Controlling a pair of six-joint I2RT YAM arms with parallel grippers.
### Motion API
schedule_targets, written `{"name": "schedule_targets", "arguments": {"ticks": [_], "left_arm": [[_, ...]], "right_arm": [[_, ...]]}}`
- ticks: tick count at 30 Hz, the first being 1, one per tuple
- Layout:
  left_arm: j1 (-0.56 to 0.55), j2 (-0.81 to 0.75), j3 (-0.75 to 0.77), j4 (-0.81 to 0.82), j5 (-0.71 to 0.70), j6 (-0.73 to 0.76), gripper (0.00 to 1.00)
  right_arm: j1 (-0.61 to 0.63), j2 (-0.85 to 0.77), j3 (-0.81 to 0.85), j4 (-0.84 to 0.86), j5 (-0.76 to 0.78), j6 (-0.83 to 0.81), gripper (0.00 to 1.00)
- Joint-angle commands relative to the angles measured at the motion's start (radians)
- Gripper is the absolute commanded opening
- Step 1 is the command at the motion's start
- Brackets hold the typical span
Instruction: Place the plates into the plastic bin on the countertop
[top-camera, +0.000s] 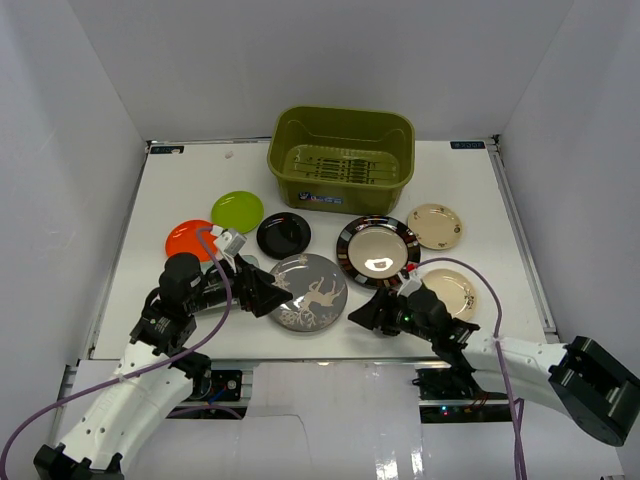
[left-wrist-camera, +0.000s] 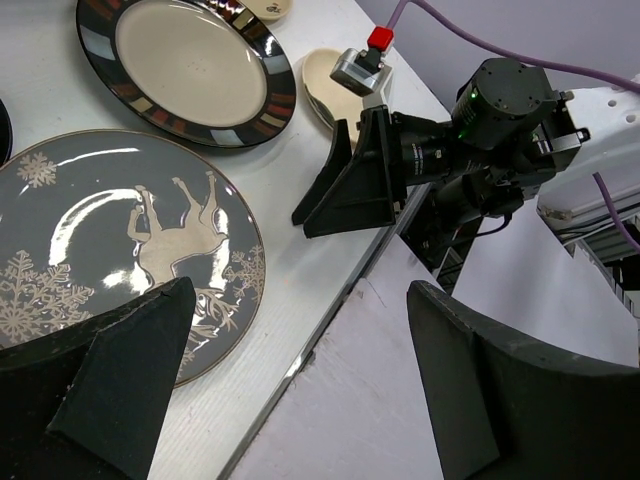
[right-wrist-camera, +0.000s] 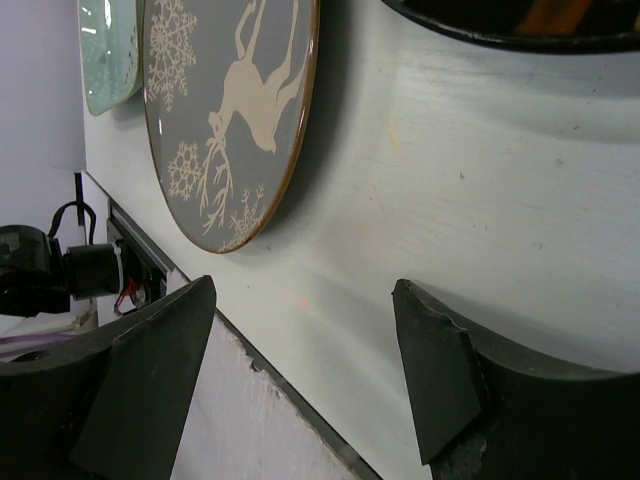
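Since the plastic bin (top-camera: 370, 192) is seen empty at the far side of the countertop (top-camera: 480, 190), nothing of the task can be counted as done. All seven plates and a pale green dish are laid flat on the white surface in front of it. The orange plate (top-camera: 188, 240) and the lime green plate (top-camera: 237, 210) are at the left, with the black plate (top-camera: 283, 235) beside them. The large dark-rimmed plate (top-camera: 378, 250) is right of centre. The far small beige plate (top-camera: 435, 226) and the near small beige plate (top-camera: 450, 290) are at the right. The grey deer plate (top-camera: 310, 292) is nearest the front edge.

The left gripper (top-camera: 278, 298) is spread wide at the left rim of the grey deer plate, one finger over its edge, and nothing is gripped. The right gripper (top-camera: 362, 310) is spread too, set low just to the right of the same plate, with nothing between its fingers. Whether any finger touches the plate cannot be told. The deer plate is judged to be the first one addressed. Every plate is yet to be lifted and carried into the bin.
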Motion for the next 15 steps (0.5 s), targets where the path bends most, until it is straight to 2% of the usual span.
{"name": "schedule_targets", "arguments": {"ticks": [1,6,15], "left_arm": [[0.005,-0.006,0.021,0.001,-0.01,0.008,0.98],[0.011,-0.004,0.023,0.001,-0.007,0.008,0.98],[0.014,-0.012,0.023,-0.001,-0.011,0.008,0.98]], "right_arm": [[0.016,0.059,-0.015,0.138,0.075,0.043,0.77],[0.02,0.258,0.015,0.314,0.068,0.076,0.72],[0.036,0.643,0.094,0.632,0.128,0.211,0.49]]}}
